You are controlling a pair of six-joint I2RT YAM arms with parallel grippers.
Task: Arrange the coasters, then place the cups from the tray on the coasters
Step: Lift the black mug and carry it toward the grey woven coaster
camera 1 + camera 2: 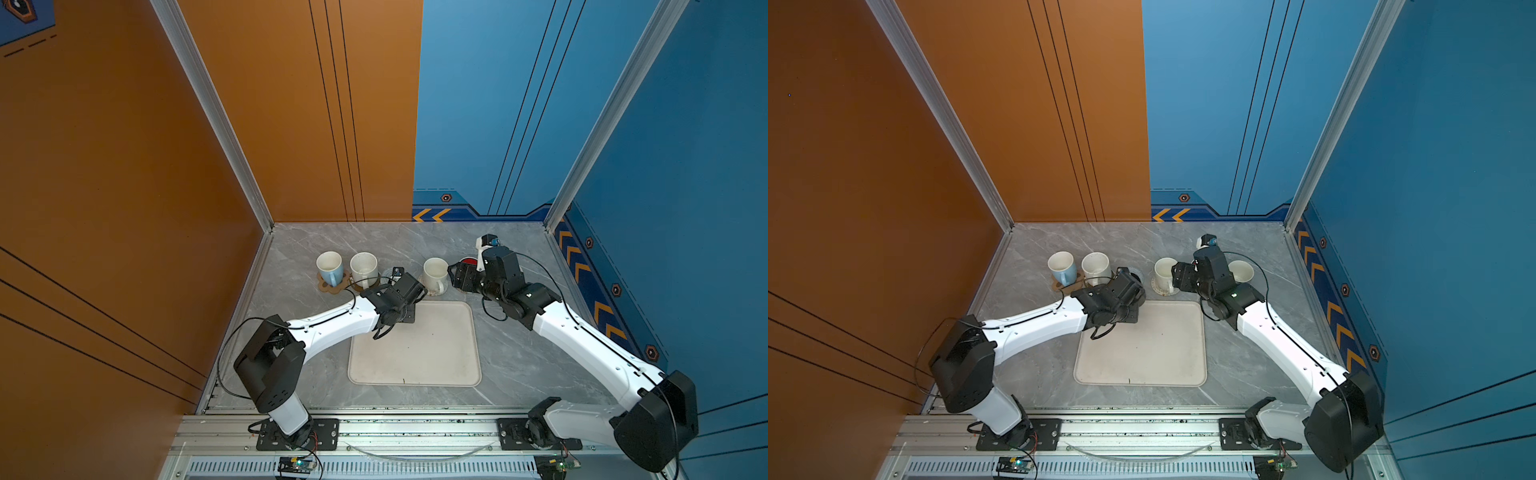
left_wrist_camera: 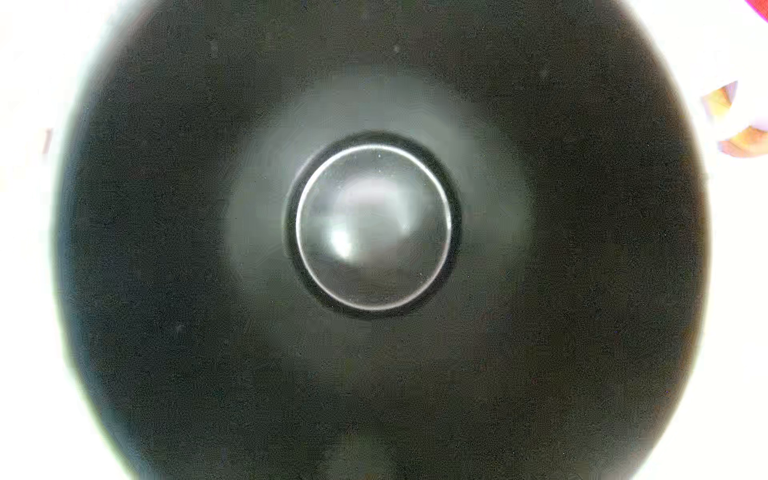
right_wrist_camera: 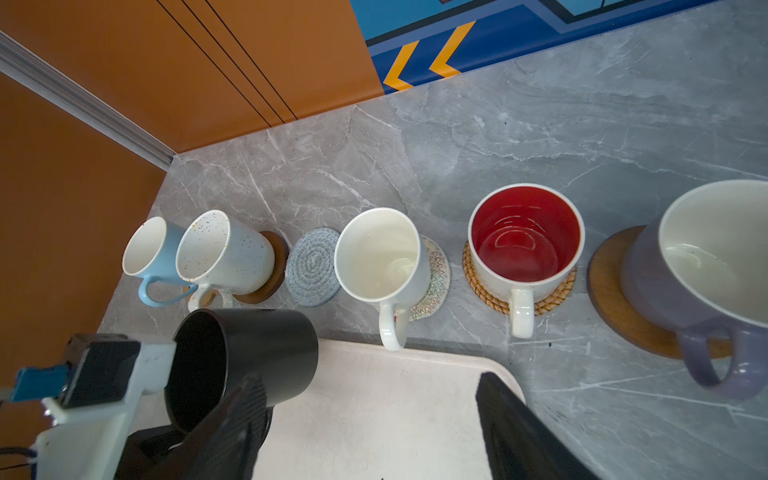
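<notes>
Hanging tilted in the clenched left gripper [image 1: 406, 287], the black mug [image 3: 257, 349] is matte, with a dark inside. It is off the surface, by the far left corner of the cream tray [image 1: 436, 357], near the bare grey-blue coaster [image 3: 312, 266].

Five other mugs stand upright in one row behind the tray, each on a coaster: the light blue mug [image 3: 151, 253], speckled mug [image 3: 224, 249], cream mug [image 3: 382, 253], red-lined mug [image 3: 525, 241] and lavender mug [image 3: 706, 270]. The right gripper [image 3: 370, 380] is spread wide and empty over the tray's far edge.

The table [image 3: 540, 124] is grey marble, with an orange wall [image 1: 291, 104] and a blue wall [image 1: 478, 104] behind. The left wrist view shows only the black mug's inside and round bottom. The right wrist view shows the whole row, while in both top views the arms cover part of it.
</notes>
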